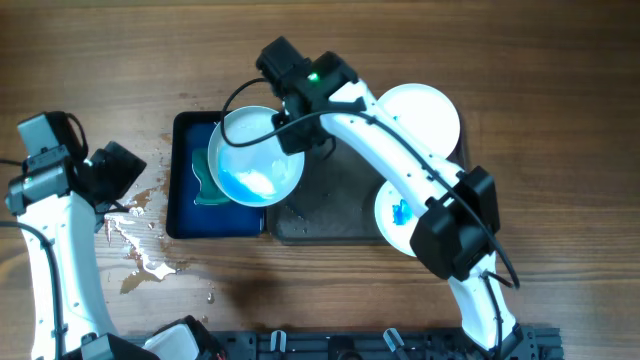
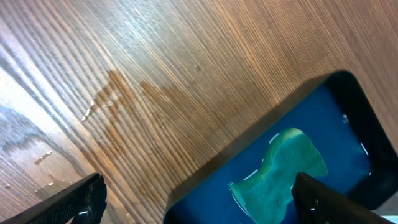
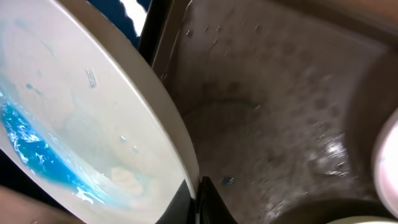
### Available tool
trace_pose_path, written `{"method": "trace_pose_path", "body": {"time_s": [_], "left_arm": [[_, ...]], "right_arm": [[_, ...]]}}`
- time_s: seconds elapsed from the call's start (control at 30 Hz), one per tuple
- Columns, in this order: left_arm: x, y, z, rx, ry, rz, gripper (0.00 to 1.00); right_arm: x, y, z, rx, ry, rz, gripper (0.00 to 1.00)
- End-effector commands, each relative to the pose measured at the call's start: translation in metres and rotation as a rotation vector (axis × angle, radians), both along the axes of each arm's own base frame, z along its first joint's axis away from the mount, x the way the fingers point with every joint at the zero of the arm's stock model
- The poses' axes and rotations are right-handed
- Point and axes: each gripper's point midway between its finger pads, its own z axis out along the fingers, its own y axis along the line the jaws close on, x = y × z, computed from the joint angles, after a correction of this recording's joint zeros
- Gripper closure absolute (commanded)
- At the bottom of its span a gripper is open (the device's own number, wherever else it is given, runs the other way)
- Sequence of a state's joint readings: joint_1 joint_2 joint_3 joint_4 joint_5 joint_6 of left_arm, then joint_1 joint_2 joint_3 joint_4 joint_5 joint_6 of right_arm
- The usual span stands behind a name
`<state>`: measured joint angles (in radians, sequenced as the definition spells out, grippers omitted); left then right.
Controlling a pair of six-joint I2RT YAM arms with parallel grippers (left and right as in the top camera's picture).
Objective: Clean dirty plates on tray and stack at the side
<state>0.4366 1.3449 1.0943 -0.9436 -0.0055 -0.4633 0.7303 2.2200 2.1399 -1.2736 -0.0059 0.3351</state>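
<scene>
White right arm (image 1: 385, 140) reaches forward-left, fingers (image 3: 211, 205) pinching a plate (image 1: 255, 160) (tilted).

Wooden table (image 1: 100, 60): spilled water (image 1: 140, 255) just beside the left gripper (image 1: 127, 178), blue tray (image 1: 185, 205) near it, grey tray (image 1: 320, 215) farther off.

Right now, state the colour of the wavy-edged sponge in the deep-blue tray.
Teal green sponge, clearest in left wrist view.

Table (image 1: 120, 60): brown wood, its grain running side to side in the overhead view.
Blue tray (image 1: 185, 215): deep blue, rectangular with rounded corners, flat on the table left of centre.
Sponge (image 2: 280, 177): teal-green with wavy edges, lying inside the blue tray.
Spill (image 1: 138, 240): water pooled and beaded on the table just left of the blue tray, with darker damp streaks nearby.
</scene>
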Motion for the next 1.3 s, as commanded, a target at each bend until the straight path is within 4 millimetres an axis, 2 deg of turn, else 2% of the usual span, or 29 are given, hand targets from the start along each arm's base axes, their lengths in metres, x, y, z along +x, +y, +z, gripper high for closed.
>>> {"method": "trace_pose_path", "body": {"time_s": [0.0,0.2,0.33,0.5,0.57,0.73,0.87,1.0,1.27], "left_arm": [[0.001,0.003,0.004,-0.022,-0.021,0.028,0.06],[0.001,0.004,0.004,-0.021,-0.021,0.029,0.05],[0.002,0.004,-0.003,-0.032,0.001,0.029,0.04],[0.002,0.004,-0.006,-0.036,0.009,0.029,0.03],[0.002,0.004,-0.006,-0.038,0.009,0.029,0.03],[0.004,0.000,-0.006,-0.056,0.000,0.021,0.03],[0.005,-0.002,-0.006,-0.068,-0.006,0.016,0.03],[0.006,-0.003,-0.005,-0.074,-0.009,0.014,0.03],[0.005,-0.003,-0.006,-0.074,-0.008,0.014,0.03]], "right_arm": [[0.018,0.002,0.013,-0.097,-0.175,-0.006,0.95],[0.015,0.026,0.034,-0.197,-0.384,0.052,0.95],[0.017,0.039,0.076,-0.285,-0.596,0.080,0.95],[0.023,0.041,0.110,-0.456,-0.799,0.142,0.95],[0.023,0.047,0.126,-0.515,-0.885,0.169,0.95],[0.017,0.069,0.148,-0.580,-0.993,0.250,0.95],[0.017,0.076,0.169,-0.681,-1.066,0.313,0.96],[0.015,0.087,0.178,-0.719,-1.096,0.382,0.95],[0.019,0.096,0.198,-0.793,-1.148,0.442,0.95]]}}
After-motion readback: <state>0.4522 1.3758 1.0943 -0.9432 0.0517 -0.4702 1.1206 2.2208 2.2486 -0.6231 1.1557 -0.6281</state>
